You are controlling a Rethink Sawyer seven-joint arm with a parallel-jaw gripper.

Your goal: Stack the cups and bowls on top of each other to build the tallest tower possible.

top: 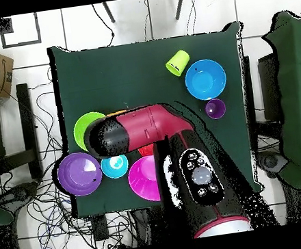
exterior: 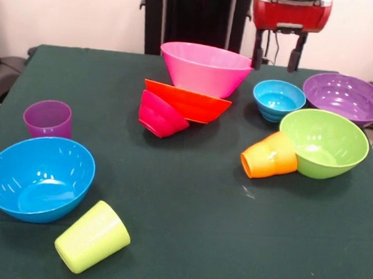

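My gripper (exterior: pixel 278 59) hangs open and empty high above the table, in front of the small light blue bowl (exterior: pixel 278 100), just right of the tower. The tower (exterior: pixel 190 87) leans: a big pink bowl (exterior: pixel 204 68) rests on a tilted orange bowl (exterior: pixel 186 101) and a tipped small red bowl (exterior: pixel 160 114). An orange cup (exterior: pixel 270 156) lies on its side against the lime green bowl (exterior: pixel 323 143). The purple bowl (exterior: pixel 345 98) sits far right. A purple cup (exterior: pixel 48 119) stands upright behind the blue bowl (exterior: pixel 38 177). A lime green cup (exterior: pixel 93 237) lies tipped near the front.
From above, the arm (top: pixel 136 128) covers the tower and the orange cup. The green bowl (top: pixel 85 129), purple bowl (top: pixel 78 173), light blue bowl (top: pixel 115 166) and pink bowl (top: pixel 142 179) cluster beside it. The blue bowl (top: pixel 205 79), lime cup (top: pixel 178 62) and purple cup (top: pixel 214 108) lie apart.
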